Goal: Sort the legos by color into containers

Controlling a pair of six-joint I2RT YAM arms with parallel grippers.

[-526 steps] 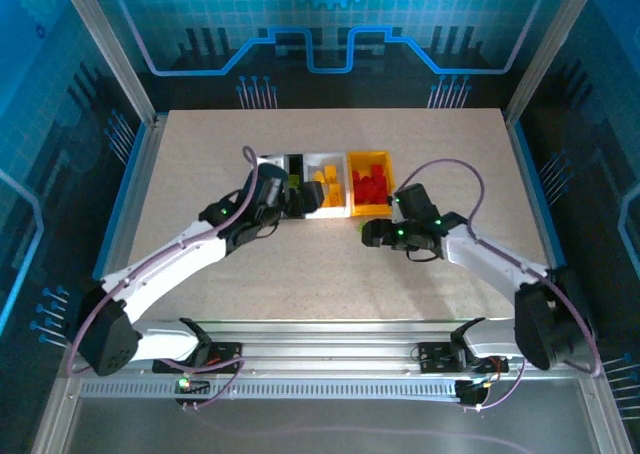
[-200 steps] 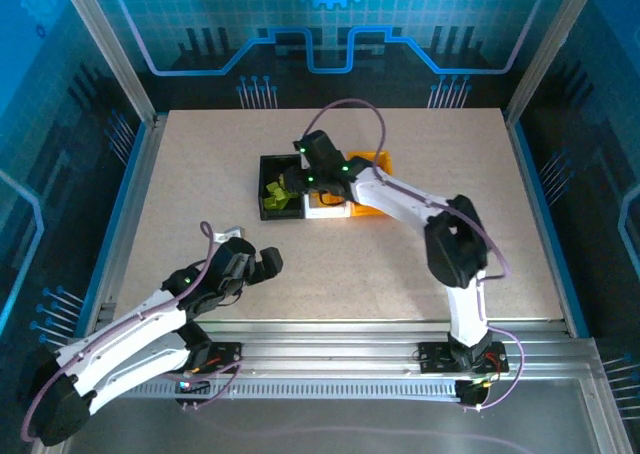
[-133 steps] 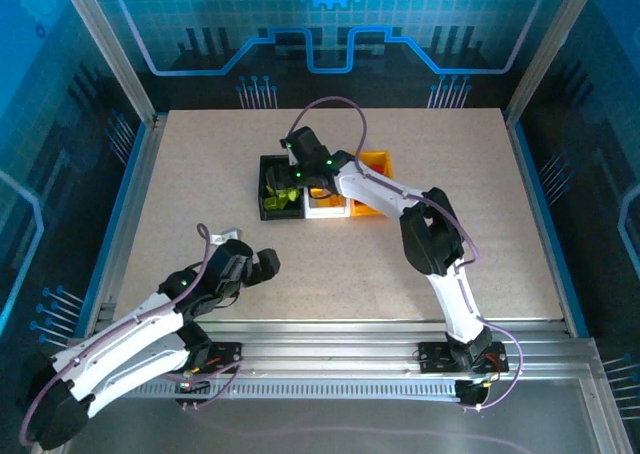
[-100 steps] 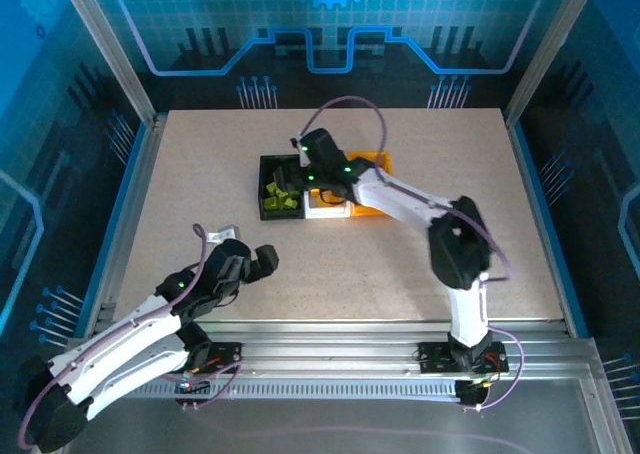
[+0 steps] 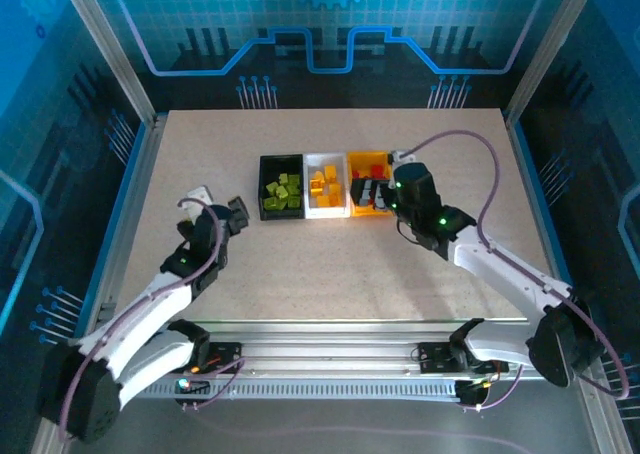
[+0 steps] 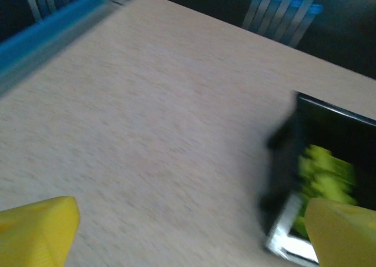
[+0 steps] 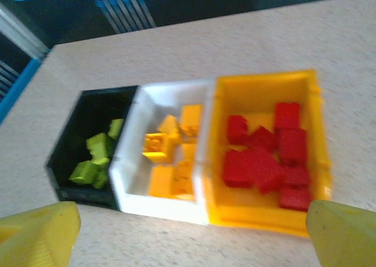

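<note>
From above, the three joined bins sit at the middle of the table (image 5: 440,144), their row running left to right, each bin's longer side pointing away from the arms. The black bin (image 5: 264,186) is on the left with green bricks (image 5: 283,191) in it. The white bin (image 5: 326,212) in the middle holds orange bricks (image 5: 325,185), and the yellow bin (image 5: 368,157) on the right holds red bricks (image 5: 376,170). The right gripper (image 5: 363,190) reaches in from the right over the yellow bin and hides part of it and some of the red bricks. The left gripper (image 5: 220,203) hangs over bare table just left of the black bin, apart from it, its jaws spread.

The left wrist picture is smeared. The left gripper (image 6: 191,234) has its yellow fingertips (image 6: 38,232) far apart with nothing between them. The black bin (image 6: 282,161) is cut off at the right edge, and the green bricks (image 6: 326,167) are only a blur. A blue rail (image 6: 53,26) runs along the table's far left.

From the right wrist, slightly soft, the row lies across the picture: black bin (image 7: 94,93), white bin (image 7: 170,87), yellow bin (image 7: 264,79), with the green bricks (image 7: 94,158), orange bricks (image 7: 170,149) and red bricks (image 7: 264,155) each in their own. The right gripper (image 7: 188,240) is spread wide and empty, its fingertips (image 7: 343,232) at the lower corners.
</note>
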